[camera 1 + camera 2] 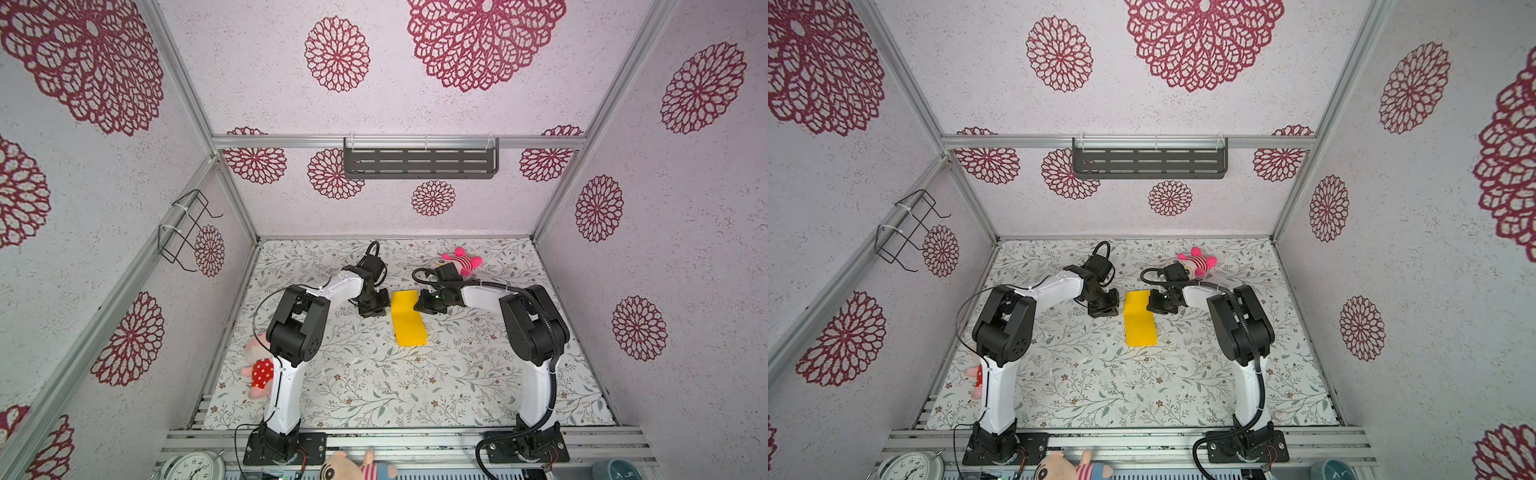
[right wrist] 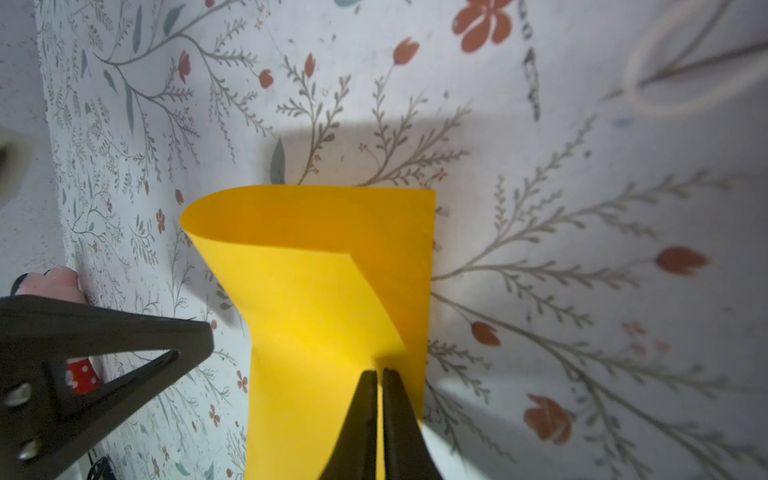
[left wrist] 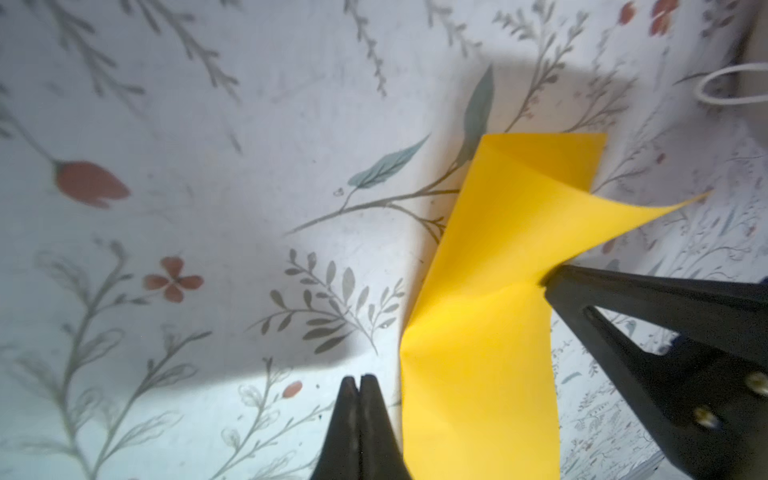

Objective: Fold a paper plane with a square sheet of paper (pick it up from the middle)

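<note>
My left hand (image 1: 375, 311) was closed all the way, its two black fingers (image 3: 349, 415) pressed tip to tip with nothing between them. It hung low over the floral-patterned table (image 1: 415, 386), just beside the thin yellow-orange sheet of paper (image 1: 409, 320). I could not tell whether it touched the paper's edge.

The sheet lay between my two hands, doubled over into a long two-layered strip that reached from my hands back toward my arm bases. The folded side faced my left hand and the open edges faced my right. In the right wrist view the fold was loose and rounded, not pressed flat.

My right hand (image 2: 379, 372) was closed to a thin slit, pinching the open edge of the upper layer on its own side of the strip. From that grip the upper layer curled up and away from the lower one, its free corner in the air, while the lower layer lay flat on the table.

A pink-and-white striped plush toy (image 1: 463, 261) lay beyond my right hand, apart from the paper.
</note>
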